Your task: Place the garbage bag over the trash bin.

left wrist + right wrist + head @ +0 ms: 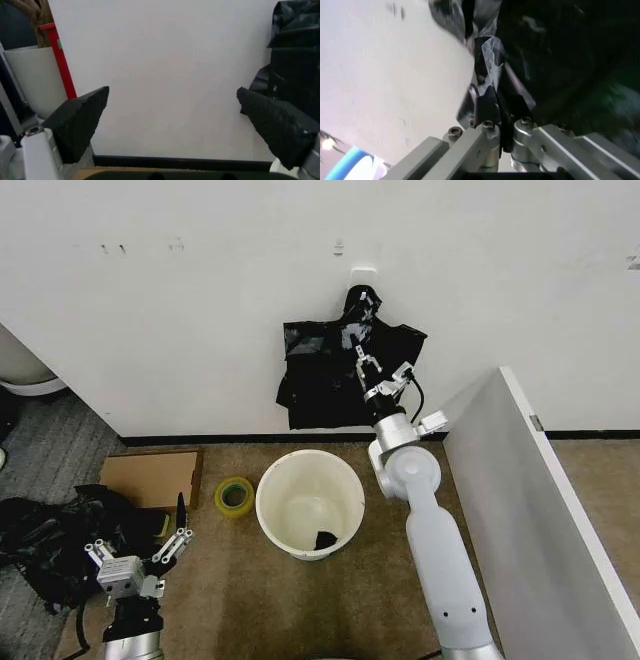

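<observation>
While the right arm reached up to the wall [200, 300], the right gripper [367, 370] sat against the bunch of black bags [330, 380] hanging there from a hook [362, 271]. Seen from the right wrist, its fingers [487, 101] were pressed nearly together with a fold of black film, the bag [487, 60], pinched between them. That film was part of the hanging bunch, so which single sheet was held could not be told.

On the floor below the bunch stood the bin [310, 503], upright and open, with a small dark scrap lying at its bottom. Just beside the bin, on the robot's left, lay a yellow tape roll [234, 496], and next to that a flat cardboard box [150, 478] against the base of the wall. Farther left a lumpy black heap [50, 545] rested on the floor. A grey panel [530, 520] slanted along the robot's right side.

The left gripper [140, 560] hovered high over the heap, well apart from the bin, its fingers [80, 123] spread wide and holding nothing. From the left wrist, the white wall showed between them, with a red pole [60, 60] beside a pale container [35, 78] off to one side.
</observation>
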You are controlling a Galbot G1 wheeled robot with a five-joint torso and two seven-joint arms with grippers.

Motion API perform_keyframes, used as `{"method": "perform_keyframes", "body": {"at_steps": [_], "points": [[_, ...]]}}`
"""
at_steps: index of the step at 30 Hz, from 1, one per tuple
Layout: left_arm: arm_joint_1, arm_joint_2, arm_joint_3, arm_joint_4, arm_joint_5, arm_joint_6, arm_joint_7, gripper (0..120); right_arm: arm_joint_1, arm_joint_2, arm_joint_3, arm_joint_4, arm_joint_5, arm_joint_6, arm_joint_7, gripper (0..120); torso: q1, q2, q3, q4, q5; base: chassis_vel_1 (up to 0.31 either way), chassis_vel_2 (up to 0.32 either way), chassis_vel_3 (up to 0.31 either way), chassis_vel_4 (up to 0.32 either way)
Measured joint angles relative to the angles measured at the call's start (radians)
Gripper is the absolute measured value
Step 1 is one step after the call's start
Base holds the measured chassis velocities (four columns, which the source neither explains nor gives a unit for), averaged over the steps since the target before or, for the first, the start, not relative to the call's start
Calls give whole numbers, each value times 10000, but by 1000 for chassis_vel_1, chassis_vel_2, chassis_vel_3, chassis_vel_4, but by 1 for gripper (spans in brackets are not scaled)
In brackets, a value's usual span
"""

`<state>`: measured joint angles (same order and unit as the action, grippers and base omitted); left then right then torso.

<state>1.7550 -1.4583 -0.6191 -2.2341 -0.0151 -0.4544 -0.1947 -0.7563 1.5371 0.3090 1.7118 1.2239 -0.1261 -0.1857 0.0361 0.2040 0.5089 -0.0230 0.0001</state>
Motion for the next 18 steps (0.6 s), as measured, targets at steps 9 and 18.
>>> {"method": "perform_keyframes", "body": {"at_steps": [9, 18], "points": [[-79, -19, 118, 87, 6, -4, -11, 100, -1493, -746, -403, 1267, -743, 2, -4, 0, 0, 0, 0, 0, 1, 0, 0, 0, 0], [-144, -58, 246, 125, 29, -13, -15, 100, -2919, -1425, -750, 2615, -1951, 129, 66, 0, 0, 1, -1, 0, 0, 0, 0, 0, 0]]}}
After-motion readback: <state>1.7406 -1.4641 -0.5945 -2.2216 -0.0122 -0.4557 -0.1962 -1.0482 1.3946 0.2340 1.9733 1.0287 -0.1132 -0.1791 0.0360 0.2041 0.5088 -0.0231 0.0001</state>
